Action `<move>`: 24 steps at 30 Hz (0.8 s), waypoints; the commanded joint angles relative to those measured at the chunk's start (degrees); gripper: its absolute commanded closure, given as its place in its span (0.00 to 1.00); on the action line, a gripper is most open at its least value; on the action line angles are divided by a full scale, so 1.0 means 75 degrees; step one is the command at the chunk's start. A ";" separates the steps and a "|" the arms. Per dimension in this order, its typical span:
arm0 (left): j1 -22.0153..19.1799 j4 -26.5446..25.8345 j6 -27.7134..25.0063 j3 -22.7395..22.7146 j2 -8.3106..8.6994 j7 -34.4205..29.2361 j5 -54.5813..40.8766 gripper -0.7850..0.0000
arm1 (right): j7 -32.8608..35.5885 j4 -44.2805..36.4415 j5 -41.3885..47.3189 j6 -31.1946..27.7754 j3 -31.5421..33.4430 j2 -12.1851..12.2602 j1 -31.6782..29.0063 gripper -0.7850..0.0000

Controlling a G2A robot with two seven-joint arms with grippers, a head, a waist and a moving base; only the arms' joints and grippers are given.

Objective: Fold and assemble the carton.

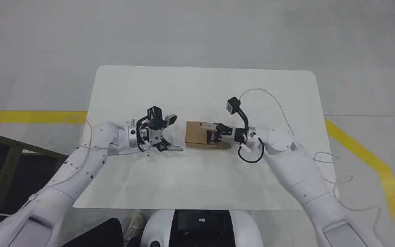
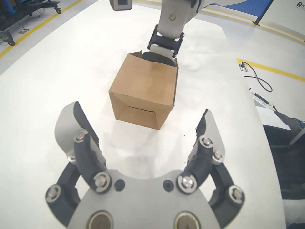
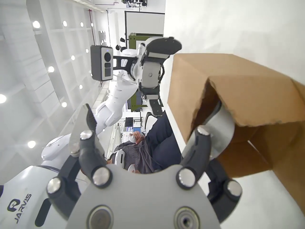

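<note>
The carton lay on its side near the middle of the white tabletop. It was already squared up into a box rather than lying flat. The end facing the left arm looked closed, with a recessed panel bearing a thin slit, though I could not be sure it was tucked home. The opposite end was open, with a loose flap standing out from it.

The right end effector was at that open end, released and spread wide. One finger was pushed inside the carton under the flap, and the other finger stood free in the air beside the box, so nothing was pinched. The left end effector was also released. It hung well above the tabletop, facing the closed-looking end, near the carton but not touching it.

By my reading, the body had been formed and the step in hand was closing the open end. The next move probably called for the left end effector to brace the near end, since the light box would likely slide. The right finger would then need to come out and press the flaps inward in order, tucking the last one.
</note>
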 commanded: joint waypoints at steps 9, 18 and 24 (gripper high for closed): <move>-0.0608 0.0853 -0.0139 0.0722 -0.0517 0.1075 0.0776 0.00 | 0.0582 -0.2225 -0.0804 0.0876 0.1104 0.0462 -0.1042 0.00; -0.1082 0.1900 -0.0264 0.1188 -0.1008 0.1718 0.0887 0.00 | 0.1309 -0.2722 -0.1312 0.1406 0.1321 0.0656 -0.1376 0.21; -0.1222 0.2253 -0.0314 0.1359 -0.1180 0.2121 0.1233 0.00 | 0.1383 -0.2776 -0.1441 0.1502 0.1601 0.0769 -0.1601 1.00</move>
